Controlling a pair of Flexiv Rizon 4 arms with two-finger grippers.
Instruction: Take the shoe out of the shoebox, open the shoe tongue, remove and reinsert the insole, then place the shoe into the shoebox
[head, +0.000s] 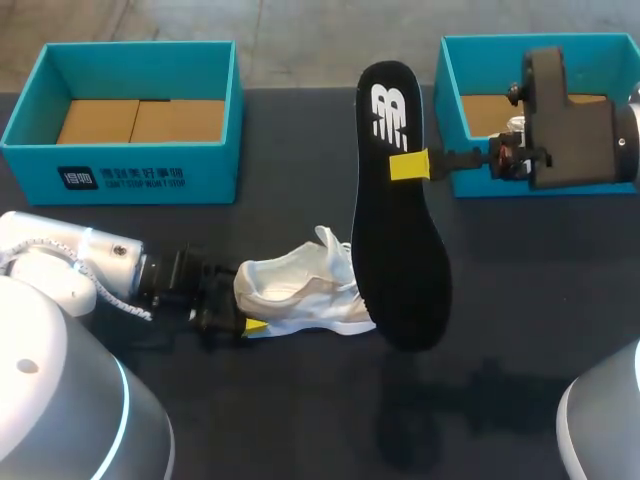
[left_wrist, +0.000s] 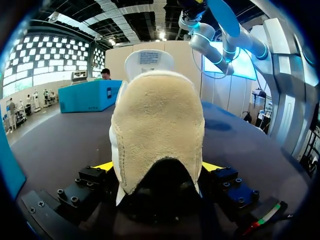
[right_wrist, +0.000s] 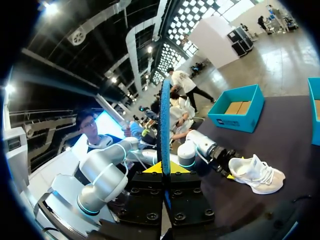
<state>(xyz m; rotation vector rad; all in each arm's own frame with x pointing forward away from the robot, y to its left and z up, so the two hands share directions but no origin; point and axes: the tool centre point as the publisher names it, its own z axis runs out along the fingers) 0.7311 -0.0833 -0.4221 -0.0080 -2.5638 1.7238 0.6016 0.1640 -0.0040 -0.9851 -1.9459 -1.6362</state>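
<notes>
Teal shoeboxes (head: 215, 170) (head: 470, 183) flank the black insole (head: 400, 260) clamped in the right tool (head: 408, 165); left tool (head: 243, 305) clamps the white shoe (head: 300, 290).

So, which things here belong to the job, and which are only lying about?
Job: white shoe, black insole, left gripper, right gripper, one shoebox.
Lying about: the other shoebox; left box or right box, I cannot tell which.
</notes>
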